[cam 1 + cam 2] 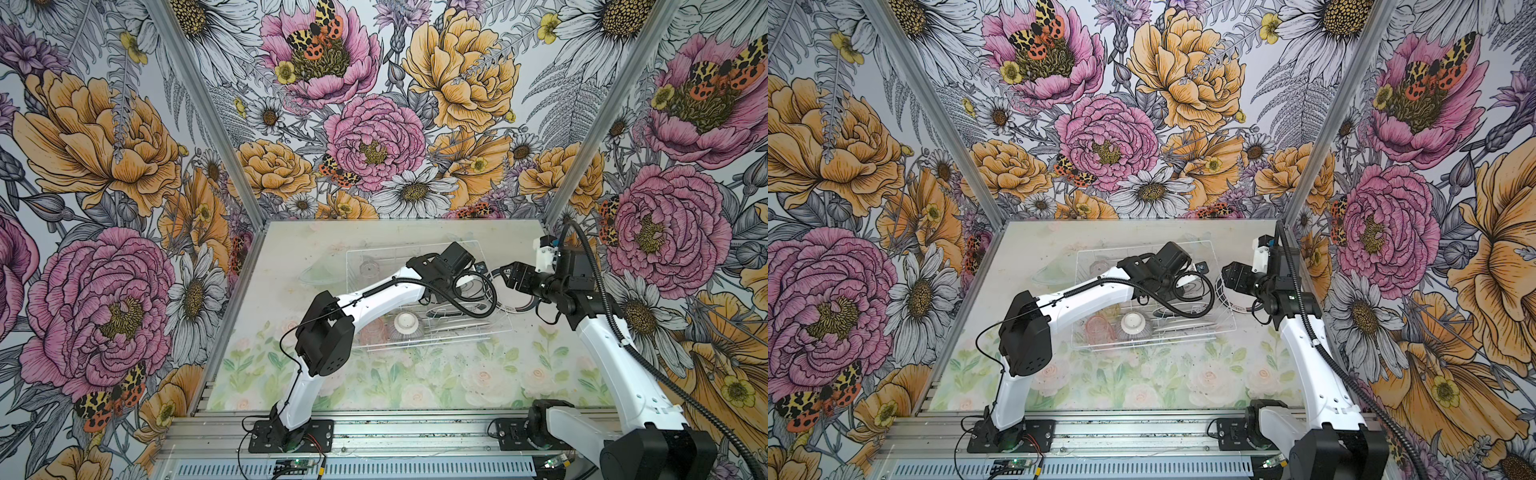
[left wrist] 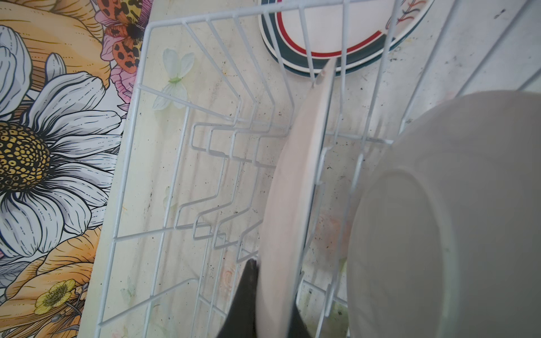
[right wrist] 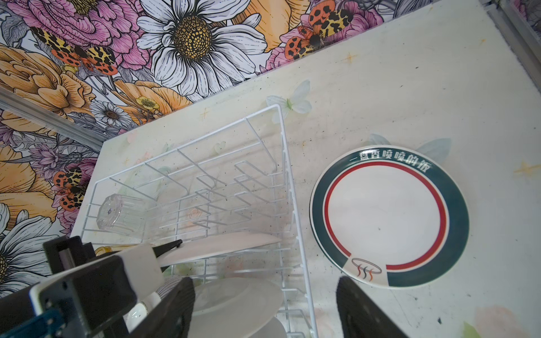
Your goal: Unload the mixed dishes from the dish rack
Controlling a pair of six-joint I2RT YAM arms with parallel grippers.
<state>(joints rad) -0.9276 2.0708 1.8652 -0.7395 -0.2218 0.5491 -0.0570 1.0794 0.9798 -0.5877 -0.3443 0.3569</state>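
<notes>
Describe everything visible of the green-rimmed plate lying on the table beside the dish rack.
The plate is round and glossy, ceramic by its look: white centre, thin red ring, broad dark green band with white characters, and a small emblem in a white gap. It lies flat, face up, outside the dish rack and its side wall. A second rim peeks out beneath, so it seems stacked on another plate on the table. Nothing grips it.

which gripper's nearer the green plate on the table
Right: the right gripper hovers by the green-rimmed plate; the left gripper is in the dish rack, shut on an upright plate.
</notes>
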